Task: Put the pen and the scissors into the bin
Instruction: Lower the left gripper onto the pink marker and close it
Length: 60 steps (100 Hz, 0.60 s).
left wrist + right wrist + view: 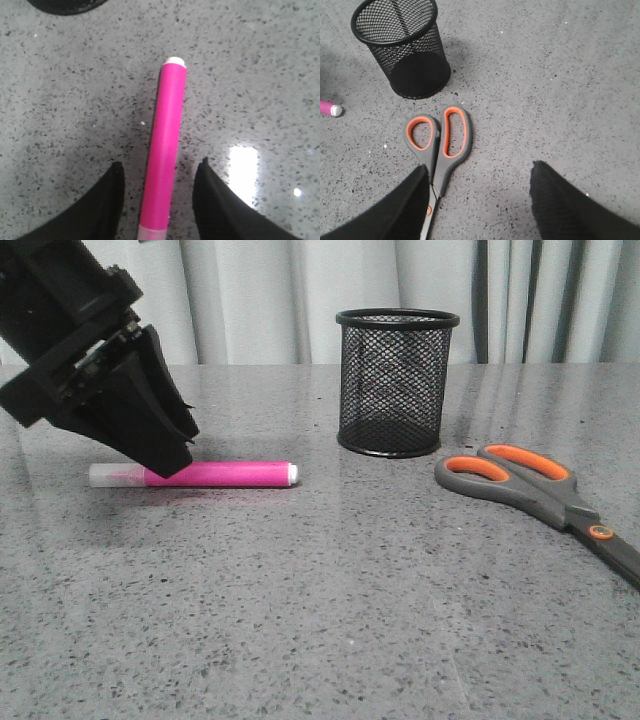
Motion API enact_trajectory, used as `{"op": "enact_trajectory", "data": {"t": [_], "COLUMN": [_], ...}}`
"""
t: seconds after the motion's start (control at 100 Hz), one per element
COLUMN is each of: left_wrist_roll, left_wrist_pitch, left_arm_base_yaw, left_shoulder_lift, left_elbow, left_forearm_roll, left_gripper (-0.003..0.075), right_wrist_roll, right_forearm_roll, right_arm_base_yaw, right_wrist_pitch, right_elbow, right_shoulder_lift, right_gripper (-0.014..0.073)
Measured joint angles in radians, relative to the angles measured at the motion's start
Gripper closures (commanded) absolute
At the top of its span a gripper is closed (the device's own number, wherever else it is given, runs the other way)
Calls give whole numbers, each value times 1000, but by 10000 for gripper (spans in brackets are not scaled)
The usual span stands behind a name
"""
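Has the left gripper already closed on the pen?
No: in the left wrist view the left gripper is open, its fingers standing on either side of the pen with grey table showing between each finger and the barrel.

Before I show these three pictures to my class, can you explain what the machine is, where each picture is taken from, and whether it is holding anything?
It is a robot with two arms, each ending in two fingers. One picture looks forward over a grey speckled table; the other two come from cameras on the wrists. On the table lie a pink pen, a black mesh bin standing upright, and grey-and-orange scissors. The left gripper is open with its fingers either side of the pen, not yet closed on it. The right gripper is open above the scissors. Nothing is held.
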Motion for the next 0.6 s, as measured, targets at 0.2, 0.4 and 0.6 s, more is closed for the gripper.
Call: {"op": "enact_trajectory", "data": {"t": [0.2, 0.4, 0.6], "left_wrist_roll": [0, 0, 0], "left_wrist_pitch": [-6, -6, 14], "left_arm_base_yaw": [0, 0, -2], "left_shoulder_lift": [43, 49, 49], "left_elbow": [-3, -7, -8], "left_forearm_roll": [7, 18, 30], "left_gripper": [425, 485, 737], "right_wrist_roll": [0, 0, 0], "right_forearm_roll": [0, 0, 0], "right_arm_base_yaw": [0, 0, 0], "right_wrist_pitch": [2, 2, 2], "right_elbow": [0, 0, 0], "right_shoulder_lift": [0, 0, 0], "right_gripper": [193, 193, 193]}}
